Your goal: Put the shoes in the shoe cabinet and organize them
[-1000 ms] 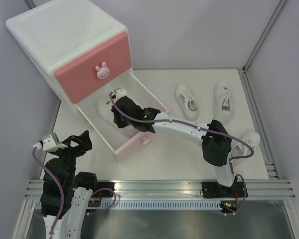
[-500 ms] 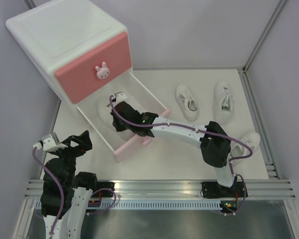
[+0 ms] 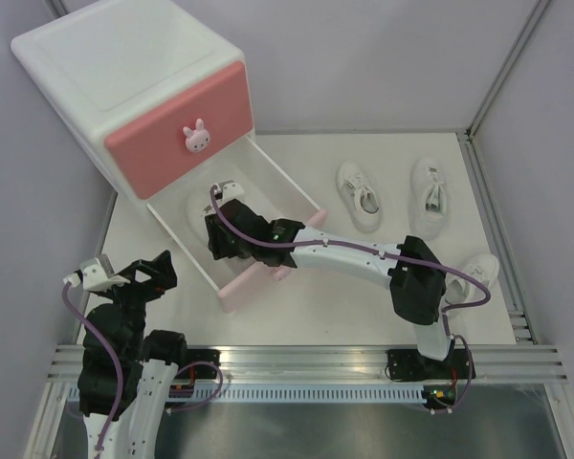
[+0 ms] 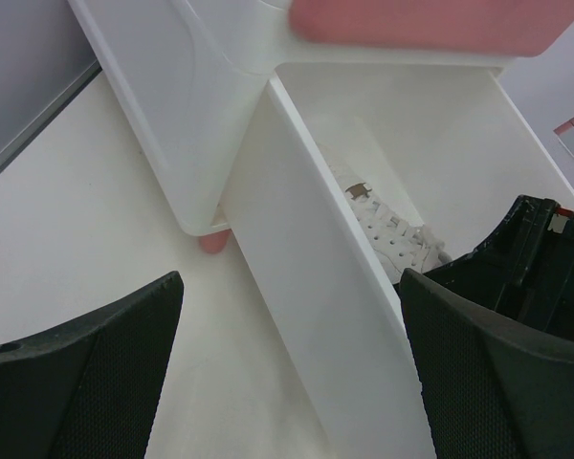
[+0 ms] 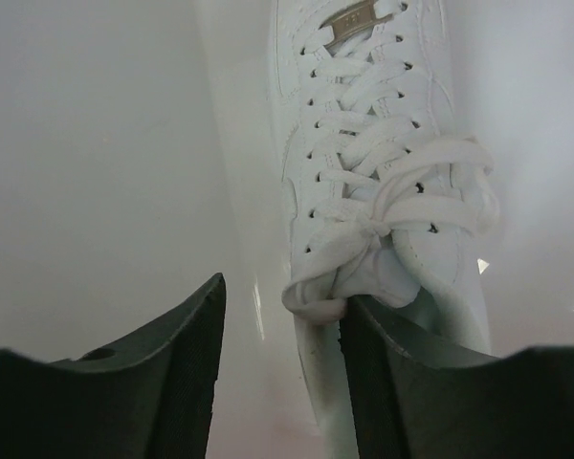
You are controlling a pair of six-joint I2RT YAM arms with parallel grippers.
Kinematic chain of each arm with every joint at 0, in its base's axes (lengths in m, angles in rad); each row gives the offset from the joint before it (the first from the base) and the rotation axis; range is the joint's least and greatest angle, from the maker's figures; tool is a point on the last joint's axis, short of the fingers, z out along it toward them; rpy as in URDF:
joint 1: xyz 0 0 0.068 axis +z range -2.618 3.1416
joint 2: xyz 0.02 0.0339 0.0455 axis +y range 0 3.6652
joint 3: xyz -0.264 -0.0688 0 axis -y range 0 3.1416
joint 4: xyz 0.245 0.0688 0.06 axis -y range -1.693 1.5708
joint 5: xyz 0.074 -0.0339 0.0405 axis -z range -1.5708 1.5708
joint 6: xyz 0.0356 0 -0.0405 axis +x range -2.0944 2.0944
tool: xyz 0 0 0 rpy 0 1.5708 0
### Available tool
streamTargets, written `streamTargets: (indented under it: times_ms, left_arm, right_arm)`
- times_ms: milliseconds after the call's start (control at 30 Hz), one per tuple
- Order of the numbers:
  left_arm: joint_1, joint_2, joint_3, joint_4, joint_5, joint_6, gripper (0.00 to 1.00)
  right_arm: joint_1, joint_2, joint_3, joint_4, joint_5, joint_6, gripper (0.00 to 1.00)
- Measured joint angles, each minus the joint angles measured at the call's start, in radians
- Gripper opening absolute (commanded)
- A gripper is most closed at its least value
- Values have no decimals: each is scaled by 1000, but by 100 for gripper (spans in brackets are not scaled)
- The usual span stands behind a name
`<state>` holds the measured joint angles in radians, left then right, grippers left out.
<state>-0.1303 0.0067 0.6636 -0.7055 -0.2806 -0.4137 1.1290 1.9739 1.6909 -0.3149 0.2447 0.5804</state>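
The lower drawer (image 3: 297,186) of the cabinet (image 3: 124,67) stands pulled out, and one shoe (image 5: 373,172) lies inside it. Its long axis runs along the drawer's depth, with the toe toward the cabinet body and the heel and bow toward the drawer front. The right gripper (image 5: 282,296) sits at that heel end, reaching in from the front. Its jaws are parted, and the shoe's near side wall falls in the gap between them. One finger is well clear of the shoe and the other is close against the collar, so it reads as let go rather than pinching. Compared with a second ago, the right gripper has drawn back from deep in the drawer toward the drawer front, and more of the shoe now shows beyond it. The shoe itself seems not to have shifted. The left gripper (image 4: 289,287) hangs wide open and empty on the cabinet's left, just outside the drawer wall, unchanged. Three more shoes (image 3: 359,194) (image 3: 430,194) (image 3: 474,273) lie on the desk (image 3: 335,287) to the cabinet's right, the third partly hidden by the right arm. All three are on the right arm's side, so that arm is probably the one to lift clear and fetch the next.
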Motion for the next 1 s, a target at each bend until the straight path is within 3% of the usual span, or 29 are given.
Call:
streamTargets:
  times_ms: [567,1000]
  left_arm:
    - [0,0,0,0,-3,0,96]
    - [0,0,0,0,-3,0,98]
  right_arm:
    - [4,-96,106,-111,-7,-12,88]
    - [-16,-293,111,-270,56,-144,98]
